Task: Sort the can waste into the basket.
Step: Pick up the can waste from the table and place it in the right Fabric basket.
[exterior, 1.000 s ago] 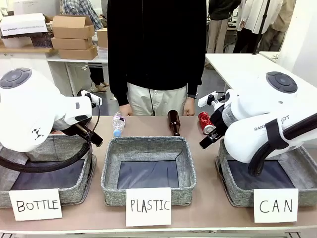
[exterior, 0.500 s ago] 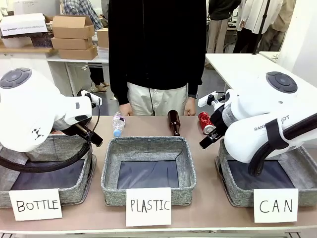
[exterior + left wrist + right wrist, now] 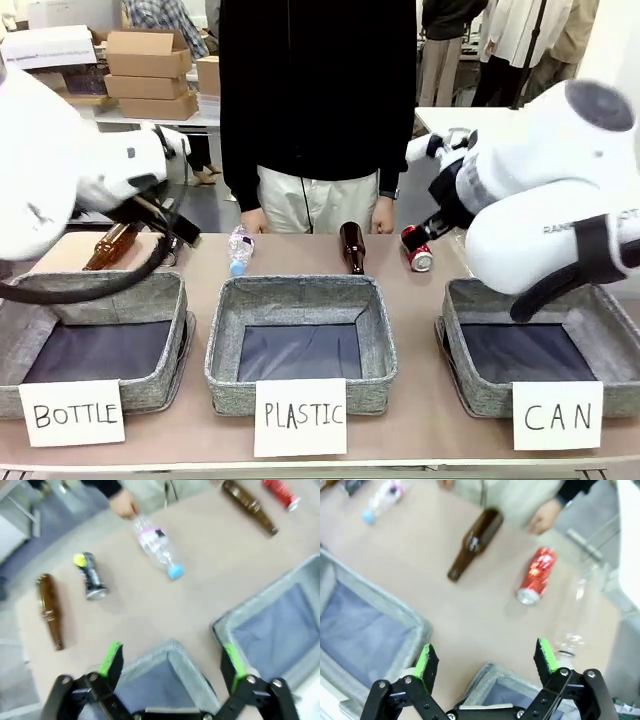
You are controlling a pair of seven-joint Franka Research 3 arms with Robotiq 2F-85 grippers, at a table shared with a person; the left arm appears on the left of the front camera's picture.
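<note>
One red can [image 3: 536, 576] lies on its side on the worktop [image 3: 470, 615] just ahead of the right fingers [image 3: 426, 661], which are spread and empty, its silver end toward them.

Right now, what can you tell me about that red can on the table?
The red can is small, shiny metal with a silver top. It lies on its side on the tan table, silver end toward the grey basket, between a brown bottle and a clear bottle, touching neither. Nothing holds it.
</note>
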